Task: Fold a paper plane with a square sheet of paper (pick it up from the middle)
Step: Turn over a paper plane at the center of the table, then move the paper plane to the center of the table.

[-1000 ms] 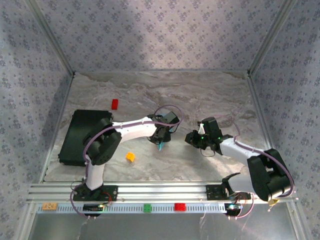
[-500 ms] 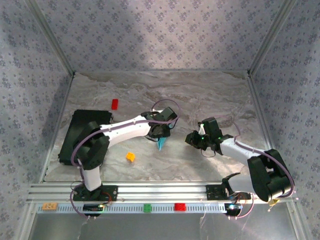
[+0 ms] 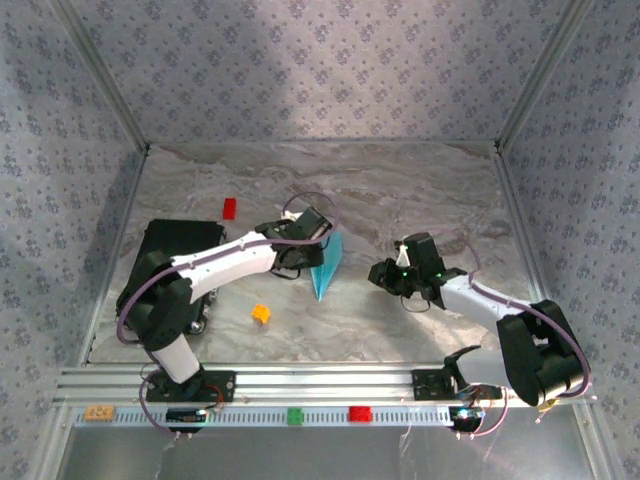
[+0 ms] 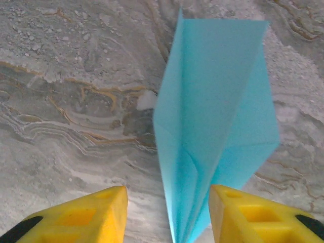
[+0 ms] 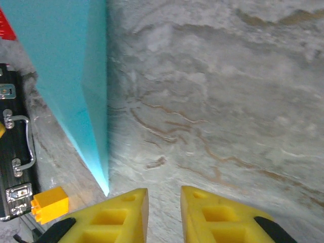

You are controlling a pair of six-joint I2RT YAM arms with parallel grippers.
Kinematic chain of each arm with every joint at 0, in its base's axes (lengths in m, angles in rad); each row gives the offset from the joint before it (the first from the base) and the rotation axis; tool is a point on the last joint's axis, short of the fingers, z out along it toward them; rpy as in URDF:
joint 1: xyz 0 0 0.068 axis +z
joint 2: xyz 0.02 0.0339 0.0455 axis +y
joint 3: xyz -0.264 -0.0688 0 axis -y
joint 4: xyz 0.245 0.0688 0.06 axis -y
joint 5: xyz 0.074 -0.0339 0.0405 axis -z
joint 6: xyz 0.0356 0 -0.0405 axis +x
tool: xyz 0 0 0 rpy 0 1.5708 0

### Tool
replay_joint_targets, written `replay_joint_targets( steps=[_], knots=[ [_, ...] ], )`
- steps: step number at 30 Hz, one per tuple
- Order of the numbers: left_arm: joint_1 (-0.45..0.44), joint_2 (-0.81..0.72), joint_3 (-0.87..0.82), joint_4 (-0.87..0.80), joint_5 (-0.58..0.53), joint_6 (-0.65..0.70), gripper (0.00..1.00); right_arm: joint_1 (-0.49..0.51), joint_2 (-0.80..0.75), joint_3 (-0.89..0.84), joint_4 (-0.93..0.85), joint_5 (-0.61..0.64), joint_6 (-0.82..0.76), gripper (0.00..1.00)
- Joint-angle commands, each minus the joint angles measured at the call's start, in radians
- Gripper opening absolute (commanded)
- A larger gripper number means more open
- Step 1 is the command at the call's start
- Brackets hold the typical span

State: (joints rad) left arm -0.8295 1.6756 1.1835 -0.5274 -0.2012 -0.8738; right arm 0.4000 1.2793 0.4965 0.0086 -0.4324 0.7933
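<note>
The paper plane is a slim light-blue dart lying on the marble table, tip toward the near edge. In the left wrist view the paper plane runs away from the camera, its narrow end passing between the yellow fingers. My left gripper stands open just above it, jaws apart and not pressing the paper. My right gripper hovers to the right of the plane, its jaws a little apart with nothing between them. The paper plane shows at the upper left of the right wrist view.
A black slab lies at the left under the left arm. A small orange block sits near the front, a red block farther back. Green and red blocks rest on the front rail.
My left gripper has risen up and away from the paper, uncovering more of the plane on the table. The right arm has barely moved.
</note>
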Motion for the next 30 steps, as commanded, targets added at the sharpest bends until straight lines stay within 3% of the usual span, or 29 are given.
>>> replay_joint_targets(
  steps=[1,9,18,30],
  knots=[
    [0.059,-0.013,-0.030,0.082,0.135,0.050,0.46,0.021,0.039,0.064,0.049,-0.021,-0.007,0.25],
    [0.175,0.016,-0.063,0.163,0.323,0.056,0.48,0.067,0.224,0.207,0.123,-0.046,0.023,0.27],
    [0.194,-0.032,-0.127,0.166,0.317,0.049,0.48,0.099,0.443,0.337,0.166,-0.098,0.045,0.26],
    [0.202,-0.038,-0.150,0.165,0.317,0.045,0.48,0.090,0.453,0.372,0.034,-0.080,-0.039,0.09]
  ],
)
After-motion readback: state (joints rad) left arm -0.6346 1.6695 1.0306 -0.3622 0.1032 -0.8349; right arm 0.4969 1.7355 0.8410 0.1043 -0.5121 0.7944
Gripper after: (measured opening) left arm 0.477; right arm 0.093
